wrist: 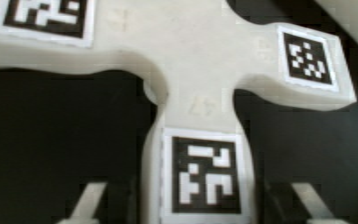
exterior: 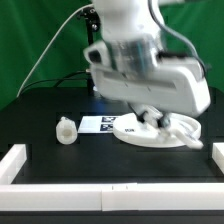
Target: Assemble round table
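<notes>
Exterior view showed the black table (exterior: 40, 110) carrying everything, with white border rails (exterior: 20, 160) along its near edge and at both sides. Largest of the furniture parts, the flat round disc (exterior: 140, 137) lay on the table toward the exterior view's right, mostly under the arm. Above the disc hung the X-shaped cross base (exterior: 172, 128), held by the claw, its arms spread across the disc's right portion. The marker board (exterior: 98, 124) lay flat just beside the disc on the exterior view's left, apparently touching its edge. Smallest, the short cylinder post (exterior: 66, 131) rested alone on the table further left, apart from the board and the disc.

The claw (exterior: 152, 113) hung low over the disc, its tips showing below the wrist housing in this view. Wrist view gave the close look: the cross base (wrist: 202, 85) filled the frame, tags on three arms, and one arm ran down between the two fingers (wrist: 91, 200). Claw was closed on that arm of the cross base.
</notes>
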You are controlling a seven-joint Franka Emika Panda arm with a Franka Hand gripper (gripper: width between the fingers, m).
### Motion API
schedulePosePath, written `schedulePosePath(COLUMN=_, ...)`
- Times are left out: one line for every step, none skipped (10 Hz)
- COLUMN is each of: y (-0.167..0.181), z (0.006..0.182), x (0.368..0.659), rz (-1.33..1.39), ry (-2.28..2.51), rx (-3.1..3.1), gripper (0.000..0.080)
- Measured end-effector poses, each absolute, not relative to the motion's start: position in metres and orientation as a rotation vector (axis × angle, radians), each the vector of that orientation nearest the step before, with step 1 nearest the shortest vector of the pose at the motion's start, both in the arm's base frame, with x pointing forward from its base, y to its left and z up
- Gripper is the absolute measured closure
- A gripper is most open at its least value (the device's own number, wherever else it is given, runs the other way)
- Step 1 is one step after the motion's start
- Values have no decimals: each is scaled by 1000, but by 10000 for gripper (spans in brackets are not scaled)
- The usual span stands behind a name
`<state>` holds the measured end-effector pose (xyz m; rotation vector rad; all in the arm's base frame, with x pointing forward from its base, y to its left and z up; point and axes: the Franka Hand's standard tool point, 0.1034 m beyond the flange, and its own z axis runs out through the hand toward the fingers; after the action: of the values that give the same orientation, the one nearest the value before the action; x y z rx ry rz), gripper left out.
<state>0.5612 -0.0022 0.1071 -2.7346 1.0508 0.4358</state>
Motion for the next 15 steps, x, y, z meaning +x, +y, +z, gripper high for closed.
schedulePosePath(y=-26, z=126, x=560, rz=429, ry=995, rx=-2728, gripper=499)
schedulePosePath(y=-51, z=143, x=556, rz=392, ry=975, rx=-2720, gripper=499)
schedulePosePath(y=-65, z=144, x=546, rz=367, ry=987, rx=-2718, gripper=498)
schedulePosePath(y=-62, z=143, x=542, rz=356, ry=1021, rx=-2719, gripper=498)
schedulePosePath(y=-59, z=142, x=542, rz=355, ry=1010, rx=-2722, gripper=498)
schedulePosePath(y=-60, z=141, x=542, rz=357, ry=1013, rx=-2722, gripper=498)
schedulePosePath(y=-62, z=140, x=541, rz=358, ry=1014, rx=-2722, gripper=498)
schedulePosePath(y=-77, z=134, x=530, rz=339, ry=941, rx=-2737, gripper=498)
schedulePosePath(y=-105, z=131, x=511, rz=349, ry=929, rx=-2738, gripper=498)
schedulePosePath(y=-132, z=132, x=501, rz=354, ry=937, rx=-2737, gripper=498)
schedulePosePath(y=-150, z=131, x=498, rz=332, ry=979, rx=-2734, gripper=498)
schedulePosePath(y=-151, z=126, x=495, rz=329, ry=989, rx=-2739, gripper=498)
schedulePosePath(y=-149, z=126, x=496, rz=332, ry=980, rx=-2741, gripper=498)
schedulePosePath(y=-149, z=126, x=496, rz=332, ry=981, rx=-2741, gripper=498)
schedulePosePath(y=-149, z=126, x=496, rz=334, ry=981, rx=-2741, gripper=497)
